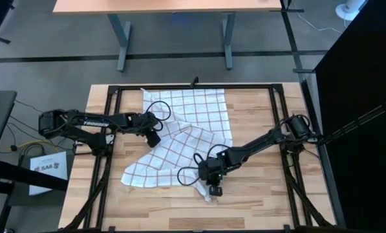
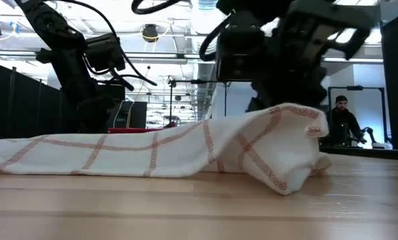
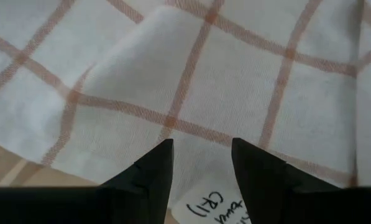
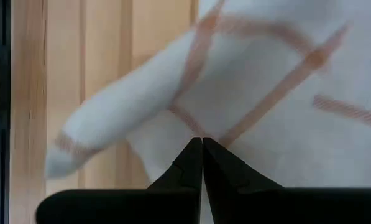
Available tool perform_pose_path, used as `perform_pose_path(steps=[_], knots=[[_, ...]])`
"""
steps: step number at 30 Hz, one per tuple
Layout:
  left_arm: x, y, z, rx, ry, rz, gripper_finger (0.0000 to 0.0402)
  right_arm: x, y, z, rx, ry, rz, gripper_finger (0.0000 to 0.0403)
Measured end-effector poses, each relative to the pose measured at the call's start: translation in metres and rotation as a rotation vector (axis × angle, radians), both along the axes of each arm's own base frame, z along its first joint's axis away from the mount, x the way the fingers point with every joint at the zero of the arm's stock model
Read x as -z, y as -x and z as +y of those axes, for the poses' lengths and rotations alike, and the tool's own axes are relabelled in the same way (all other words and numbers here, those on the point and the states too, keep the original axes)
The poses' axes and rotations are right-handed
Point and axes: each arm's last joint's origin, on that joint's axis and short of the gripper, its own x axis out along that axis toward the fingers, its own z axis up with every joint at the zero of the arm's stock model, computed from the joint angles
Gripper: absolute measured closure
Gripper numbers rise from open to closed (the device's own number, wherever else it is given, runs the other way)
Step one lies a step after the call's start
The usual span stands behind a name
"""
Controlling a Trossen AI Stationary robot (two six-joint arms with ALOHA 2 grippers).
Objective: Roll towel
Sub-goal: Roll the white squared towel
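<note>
- Nearest me, a bunched corner of the towel [image 2: 279, 150] is lifted into a hump off the wooden table [image 2: 199, 207], red-brown grid lines running over white cloth.
- Right gripper [image 1: 215, 188] sits at that near corner, its fingers [image 4: 188, 165] pressed together with no gap and pinching the cloth (the fold droops to one side of it).
- Elsewhere the towel lies crumpled across the middle of the table, far edge close to the black frame [image 1: 199, 86], one flap folded over diagonally.
- Left gripper [image 1: 153, 138] hovers at the towel's left edge, fingers [image 3: 154, 168] parted, nothing between them; a small handwritten tag [image 3: 213, 208] shows just beyond.
</note>
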Motion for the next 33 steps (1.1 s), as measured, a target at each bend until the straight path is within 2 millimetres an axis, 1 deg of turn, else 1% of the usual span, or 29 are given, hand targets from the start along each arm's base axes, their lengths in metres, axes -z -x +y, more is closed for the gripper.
perform_pose_path(steps=[7,11,17,27,29,30,33], knots=[[0.004,0.002,0.009,-0.011,0.049,0.001,0.0253,0.0,0.012,0.029,-0.041,-0.022,0.026,0.0403],[0.011,-0.003,0.011,0.011,0.073,0.01,0.0253,0.002,0.021,0.045,-0.059,-0.028,0.052,0.0403],[0.025,-0.011,0.013,0.019,0.094,0.038,0.0253,0.004,0.033,0.061,-0.049,-0.035,0.095,0.0403],[0.023,-0.01,0.019,0.0,0.119,0.028,0.0253,0.005,0.059,0.099,-0.078,-0.043,0.146,0.0403],[0.022,-0.01,0.02,0.0,0.127,0.027,0.0253,0.005,0.06,0.1,-0.06,0.002,0.116,0.0403],[0.021,-0.011,0.02,-0.002,0.128,0.027,0.0253,0.004,0.057,0.097,-0.043,0.019,0.104,0.0403],[0.02,-0.011,0.02,-0.003,0.131,0.03,0.0253,-0.003,0.036,0.076,0.032,0.028,0.055,0.0403]])
